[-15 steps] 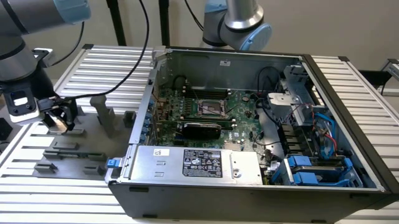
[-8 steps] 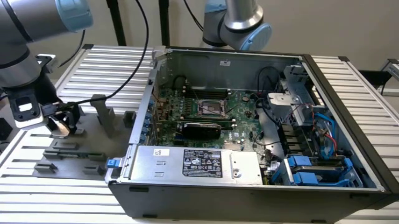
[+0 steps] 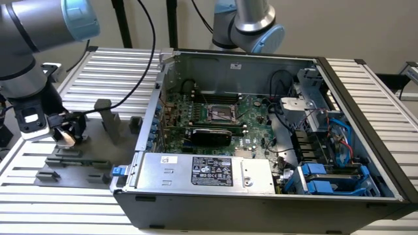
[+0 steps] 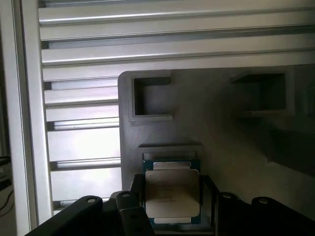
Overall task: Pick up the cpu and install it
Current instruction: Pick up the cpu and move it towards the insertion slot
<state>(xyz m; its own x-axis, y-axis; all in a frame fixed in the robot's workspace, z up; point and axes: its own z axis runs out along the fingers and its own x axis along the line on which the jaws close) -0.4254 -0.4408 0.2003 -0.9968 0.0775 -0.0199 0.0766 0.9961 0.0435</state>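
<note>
Wrist view has my gripper [image 4: 173, 186] pinched snug on both sides of the cpu [image 4: 171, 196], right over the grey fixture plate [image 4: 236, 142].

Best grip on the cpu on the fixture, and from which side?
By two opposite edges, from straight above: the cpu lies flat, lid up, on the grey fixture, so probably only its thin rim can be pinched.

The cpu [image 4: 171, 194] is silvery-topped with a green rim — the fixture [image 4: 221, 132] plain grey, the table [image 4: 98, 59] white-ribbed.
</note>
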